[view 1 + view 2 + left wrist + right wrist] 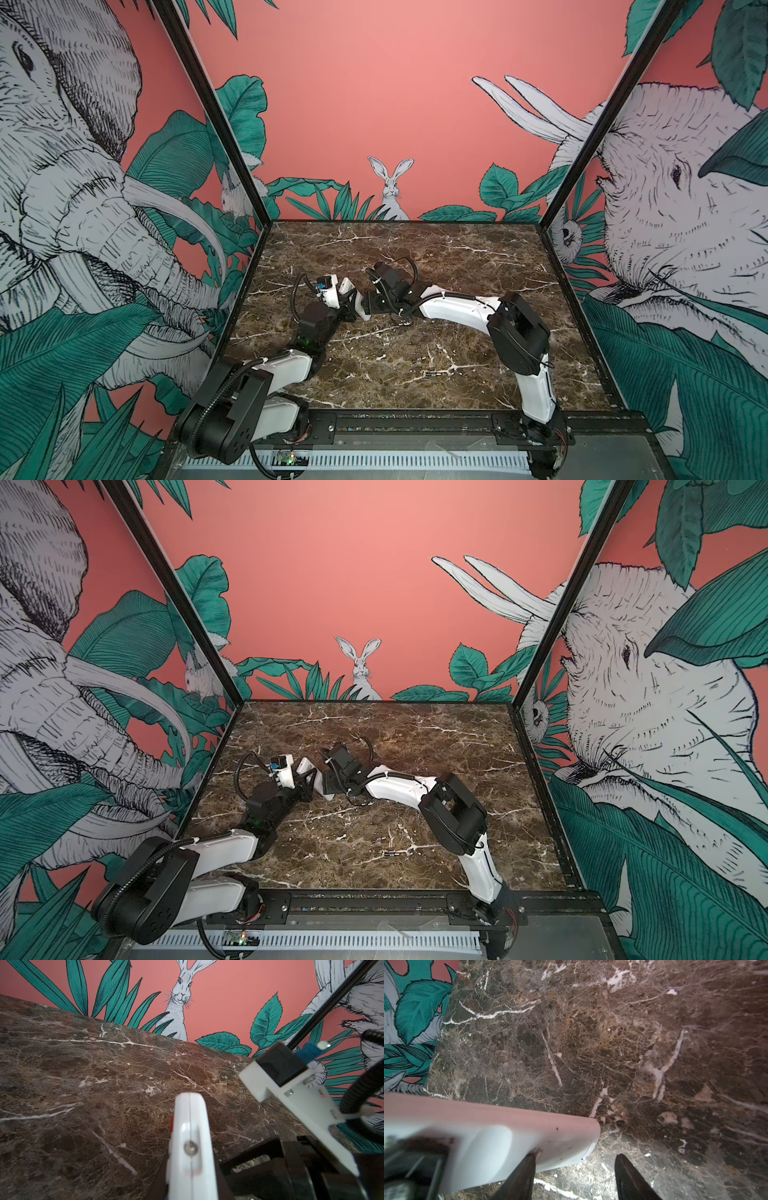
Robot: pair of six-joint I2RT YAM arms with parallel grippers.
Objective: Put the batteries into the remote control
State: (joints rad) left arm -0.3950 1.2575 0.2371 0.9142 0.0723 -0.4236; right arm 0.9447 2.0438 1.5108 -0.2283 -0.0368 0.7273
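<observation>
- While the left gripper (349,307) clamps the remote (347,286), it sits lifted above the table (415,257), left of centre.
- Right gripper (575,1178): jaws apart, one finger (519,1176) touching the remote's end.
- One battery (432,374) lies on the table, well apart from the remote.

Left gripper (351,306) clamped tight, wrist raised. Right gripper (576,1159) just beside left jaws, own jaws apart.

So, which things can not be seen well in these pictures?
- Battery: tiny in both top views; the second one is uncertain.
- Remote control: left wrist view shows only its thin edge, cut off by the frame.
- Right gripper: blurred in right wrist view; touching the remote control or not, unclear.
</observation>
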